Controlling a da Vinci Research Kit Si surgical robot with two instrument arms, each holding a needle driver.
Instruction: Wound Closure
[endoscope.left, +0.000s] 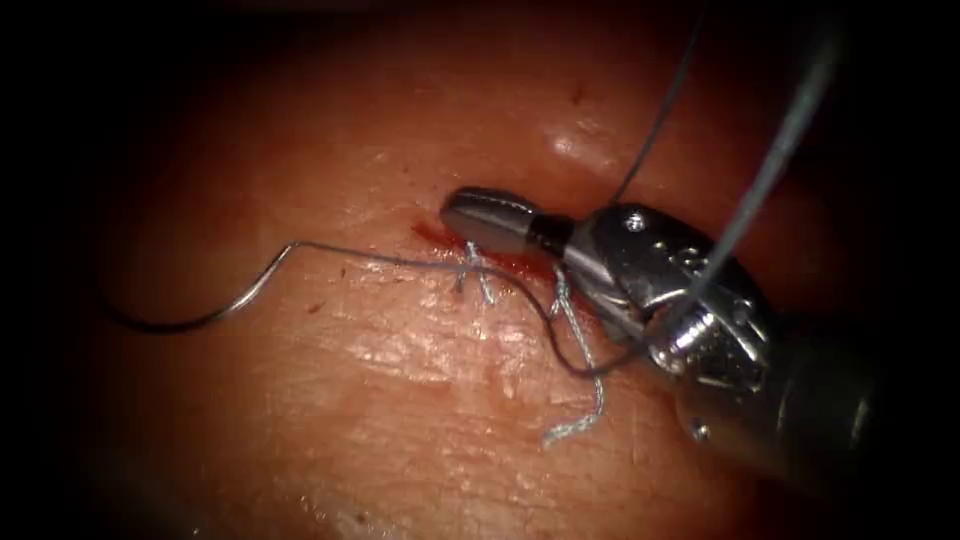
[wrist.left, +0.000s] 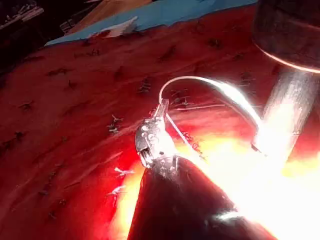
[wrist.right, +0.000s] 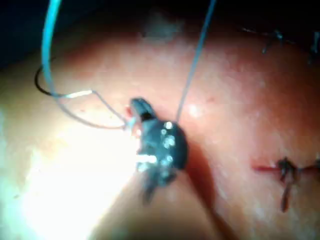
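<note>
Steel-grey and curved, the needle (endoscope.left: 215, 310) lies free on the tissue (endoscope.left: 400, 430), well to the left of the cut (endoscope.left: 470, 250), held by neither tool and not in the tissue. Its thread (endoscope.left: 400, 262) runs from the needle's end to the cut, past a knotted stitch (endoscope.left: 475, 272) with short pale thread ends (endoscope.left: 580, 400) trailing below. Two more strands of thread rise from beside the cut and leave upward. A little red fluid (endoscope.left: 432, 234) sits at the cut's left end.

The right tool (endoscope.left: 470, 213) rests with its tip at the cut; its jaws look closed, and whether they pinch thread or tissue cannot be told. The left tool (wrist.left: 161, 111) appears in its own wrist view, its jaws together and a pale strand lying at its tip; a grip on that strand cannot be confirmed.

As a judgement, the loose needle is the risk: any tug on the thread could drag it across the tissue or snag its point. The crossing strands near the right tool could also tangle around its wrist.
</note>
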